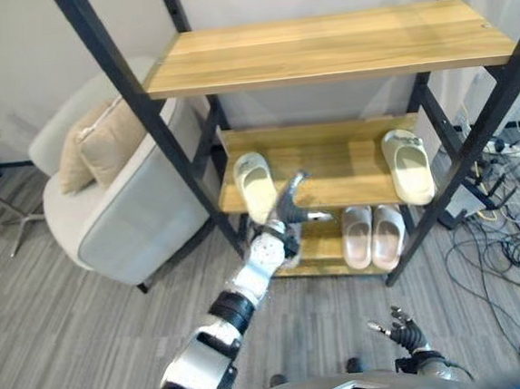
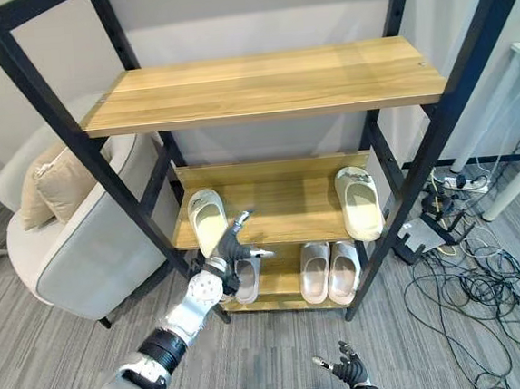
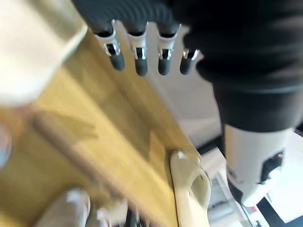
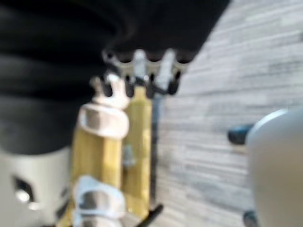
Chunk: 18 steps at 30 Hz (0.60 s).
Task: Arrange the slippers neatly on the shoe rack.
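On the black-framed wooden shoe rack (image 1: 320, 48), the two cream foam slippers (image 1: 256, 185) on the middle shelf lie far apart, still unpaired, while the pale pink pair (image 1: 373, 236) sits together below; the left hand (image 1: 289, 216) hovers empty with fingers spread near the left slipper, and the right hand (image 1: 402, 334) hangs relaxed and empty over the floor.

My shoe rack (image 1: 320, 48) has shelves of pale, matt wood with visible grain, set in a frame (image 1: 107, 58) of matt black metal. The slippers (image 1: 409, 165) look like smooth, matt cream foam or rubber. My left hand (image 1: 289, 215) shows silver metal fingers under a dark ribbed cover. The far-left armchair (image 1: 125, 215) is pale grey cloth; the floor (image 1: 62, 330) is grey, wood-grain plank.
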Tool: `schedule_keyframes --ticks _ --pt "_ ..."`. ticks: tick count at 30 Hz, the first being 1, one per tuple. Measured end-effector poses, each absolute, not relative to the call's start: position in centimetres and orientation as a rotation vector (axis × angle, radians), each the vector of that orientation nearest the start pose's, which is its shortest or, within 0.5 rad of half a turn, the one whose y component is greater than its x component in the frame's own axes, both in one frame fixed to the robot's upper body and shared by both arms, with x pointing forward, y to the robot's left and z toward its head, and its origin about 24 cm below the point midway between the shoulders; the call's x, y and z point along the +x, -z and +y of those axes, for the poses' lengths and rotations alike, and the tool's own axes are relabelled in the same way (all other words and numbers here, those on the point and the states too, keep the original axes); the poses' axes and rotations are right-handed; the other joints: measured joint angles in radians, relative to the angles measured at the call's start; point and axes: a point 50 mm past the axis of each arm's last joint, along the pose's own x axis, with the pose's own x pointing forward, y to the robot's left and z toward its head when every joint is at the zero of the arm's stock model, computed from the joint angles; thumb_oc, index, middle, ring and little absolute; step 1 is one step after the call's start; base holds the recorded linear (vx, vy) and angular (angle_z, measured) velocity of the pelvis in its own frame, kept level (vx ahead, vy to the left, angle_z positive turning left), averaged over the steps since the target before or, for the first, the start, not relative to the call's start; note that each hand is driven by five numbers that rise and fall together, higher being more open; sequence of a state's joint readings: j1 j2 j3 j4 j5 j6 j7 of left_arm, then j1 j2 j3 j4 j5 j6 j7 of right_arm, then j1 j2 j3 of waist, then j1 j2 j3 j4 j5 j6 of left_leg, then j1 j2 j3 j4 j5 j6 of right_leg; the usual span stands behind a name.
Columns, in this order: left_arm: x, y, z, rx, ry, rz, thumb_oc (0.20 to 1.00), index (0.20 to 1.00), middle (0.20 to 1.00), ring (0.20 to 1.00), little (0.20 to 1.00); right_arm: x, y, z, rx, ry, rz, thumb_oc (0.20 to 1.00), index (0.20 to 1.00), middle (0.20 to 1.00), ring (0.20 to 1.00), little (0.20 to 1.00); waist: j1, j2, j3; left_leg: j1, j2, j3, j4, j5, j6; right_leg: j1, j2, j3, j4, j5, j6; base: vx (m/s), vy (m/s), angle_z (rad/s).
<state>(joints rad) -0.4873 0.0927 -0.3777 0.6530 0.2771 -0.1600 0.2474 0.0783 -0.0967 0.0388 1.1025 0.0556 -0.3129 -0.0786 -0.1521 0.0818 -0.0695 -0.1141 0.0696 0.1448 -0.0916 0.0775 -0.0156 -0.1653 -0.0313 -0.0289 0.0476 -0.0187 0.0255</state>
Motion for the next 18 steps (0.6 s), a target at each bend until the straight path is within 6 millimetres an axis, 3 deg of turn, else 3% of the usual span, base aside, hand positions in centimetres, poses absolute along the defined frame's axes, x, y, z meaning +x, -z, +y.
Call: schedule_keyframes --ticks 9,13,18 --pt "34.7 -6.7 7.9 0.684 0.09 -0.236 1.0 1.0 1.0 1.0 1.0 10.8 15.2 -18.2 -0.075 0.132 0.87 1.0 1.0 1.0 1.0 1.0 -0.012 -0.028 -0.017 -0.055 -0.006 0.014 0.0 -0.003 0.004 -0.057 -0.004 0.018 -0.014 0.018 0.006 0.01 -0.002 -0.05" --pt "35.2 -7.6 7.9 0.756 0.093 -0.29 1.0 1.0 1.0 1.0 1.0 10.9 15.2 -18.2 -0.077 0.137 0.877 1.0 1.0 1.0 1.0 1.0 -0.017 -0.028 -0.019 -0.075 -0.01 0.013 0.0 -0.002 0.004 -0.074 -0.005 0.018 -0.017 0.019 0.007 0.0 0.0 0.0" --pt "36.2 -8.6 7.0 0.967 0.155 -0.369 1.0 1.0 1.0 1.0 1.0 10.8 15.3 -18.3 -0.075 0.131 0.888 1.0 1.0 1.0 1.0 1.0 -0.003 -0.028 -0.02 -0.107 -0.014 0.011 0.001 -0.002 0.007 -0.097 -0.007 0.016 -0.034 0.028 0.01 0.0 -0.002 0.01"
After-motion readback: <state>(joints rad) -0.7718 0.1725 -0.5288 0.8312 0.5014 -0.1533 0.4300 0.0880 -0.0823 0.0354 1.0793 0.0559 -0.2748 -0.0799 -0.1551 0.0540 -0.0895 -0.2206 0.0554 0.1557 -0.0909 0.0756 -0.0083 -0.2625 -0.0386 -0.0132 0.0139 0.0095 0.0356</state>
